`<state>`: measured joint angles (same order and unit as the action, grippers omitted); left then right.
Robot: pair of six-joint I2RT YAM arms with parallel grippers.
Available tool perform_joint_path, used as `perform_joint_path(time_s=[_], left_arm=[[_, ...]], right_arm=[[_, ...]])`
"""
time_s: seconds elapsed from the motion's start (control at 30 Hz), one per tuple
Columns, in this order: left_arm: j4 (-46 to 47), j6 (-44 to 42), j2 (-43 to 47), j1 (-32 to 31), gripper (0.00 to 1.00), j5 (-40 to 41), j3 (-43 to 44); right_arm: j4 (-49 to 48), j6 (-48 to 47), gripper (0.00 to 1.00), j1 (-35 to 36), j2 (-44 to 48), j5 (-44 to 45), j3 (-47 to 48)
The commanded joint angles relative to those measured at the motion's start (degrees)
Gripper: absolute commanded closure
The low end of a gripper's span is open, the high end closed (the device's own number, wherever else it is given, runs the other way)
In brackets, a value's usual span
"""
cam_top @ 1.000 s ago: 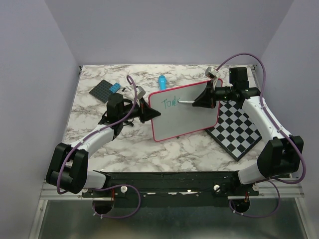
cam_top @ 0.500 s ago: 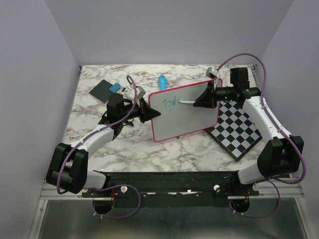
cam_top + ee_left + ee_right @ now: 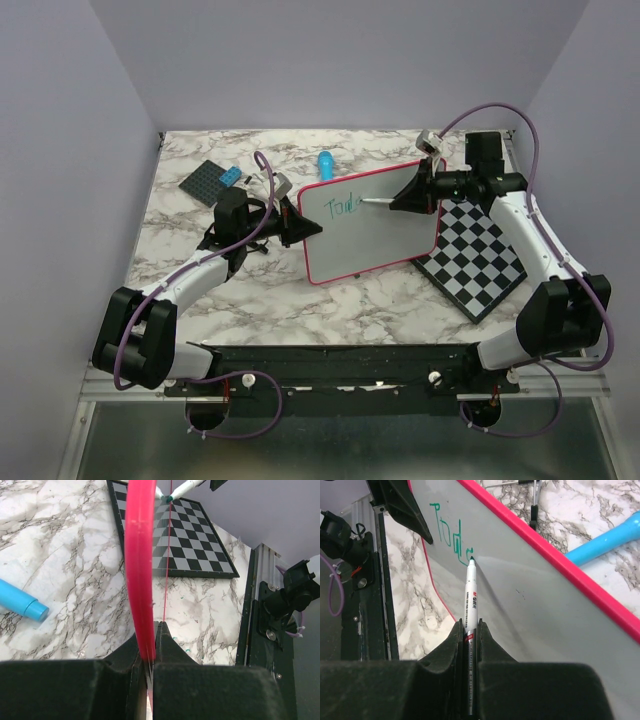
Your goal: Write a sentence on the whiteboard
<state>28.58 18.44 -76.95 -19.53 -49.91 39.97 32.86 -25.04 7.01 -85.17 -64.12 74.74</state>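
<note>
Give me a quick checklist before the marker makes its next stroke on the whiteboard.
1. Left end effector shut on the whiteboard rim: ok.
2. Right end effector shut on the marker: ok.
3. Marker tip meets the board just after the last green letter: ok.
4. Bare board ahead of the tip for more letters: ok.
5. Sentence finished: not ok, only one partial word.
6. Tip pressure on the board: cannot tell.
</note>
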Motion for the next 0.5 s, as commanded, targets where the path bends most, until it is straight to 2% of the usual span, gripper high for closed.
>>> perform_joint_path(time_s=[0.0,0.27,0.47], left_arm=[[-5.29,-6.48,-0.75,-0.16,1.0,4.21,0.03],[-5.37,-6.57,-0.84,-0.16,1.0,4.21,0.02],[-5.37,-6.57,-0.92,-0.16,1.0,4.12,0.11]], right_arm=[[-0.78,0.51,1.0,-0.68,0.09,1.1,2.95],[-1.4,1.57,0.99,-0.59,-0.88,0.66,3.22],[-1.31,0.34,0.99,-0.59,0.17,0.92,0.06]])
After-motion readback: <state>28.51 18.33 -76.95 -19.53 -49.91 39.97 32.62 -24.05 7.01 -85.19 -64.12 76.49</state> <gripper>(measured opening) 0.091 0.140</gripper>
